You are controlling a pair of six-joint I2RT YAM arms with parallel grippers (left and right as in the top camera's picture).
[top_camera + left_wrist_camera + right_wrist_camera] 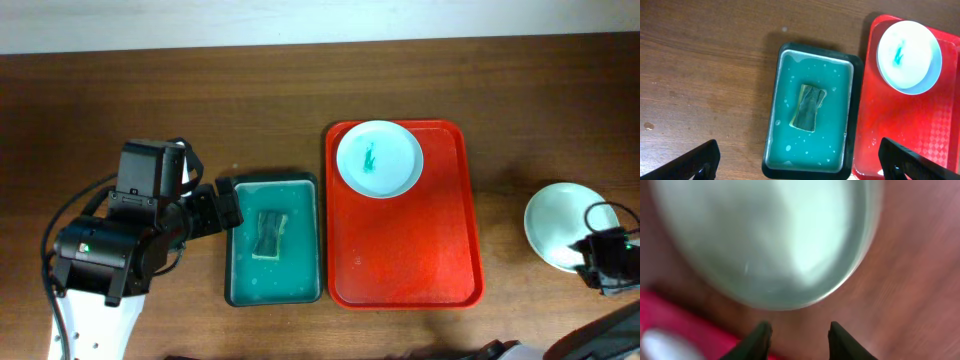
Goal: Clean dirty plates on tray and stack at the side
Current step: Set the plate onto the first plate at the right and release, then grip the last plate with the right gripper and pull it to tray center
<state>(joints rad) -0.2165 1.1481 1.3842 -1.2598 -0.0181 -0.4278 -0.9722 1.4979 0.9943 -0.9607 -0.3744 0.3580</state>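
Note:
One plate (379, 158) with a teal smear at its centre lies at the far end of the red tray (400, 250). A second, clean-looking plate (558, 222) rests on the bare table to the right of the tray. My right gripper (588, 258) is at that plate's near edge. In the right wrist view its jaws (799, 339) stand open over wood, just short of the plate's (770, 235) rim and not touching it. My left gripper (801, 165) is wide open above the teal basin (856, 100). The smeared plate (909, 56) and the tray (900, 125) show at the right of that view.
The dark-rimmed basin (290, 270) of teal water sits against the tray's left side, with a sponge (271, 235) floating in it. The left arm's body (110, 250) fills the table's left front. A red tray corner (680, 320) shows in the right wrist view.

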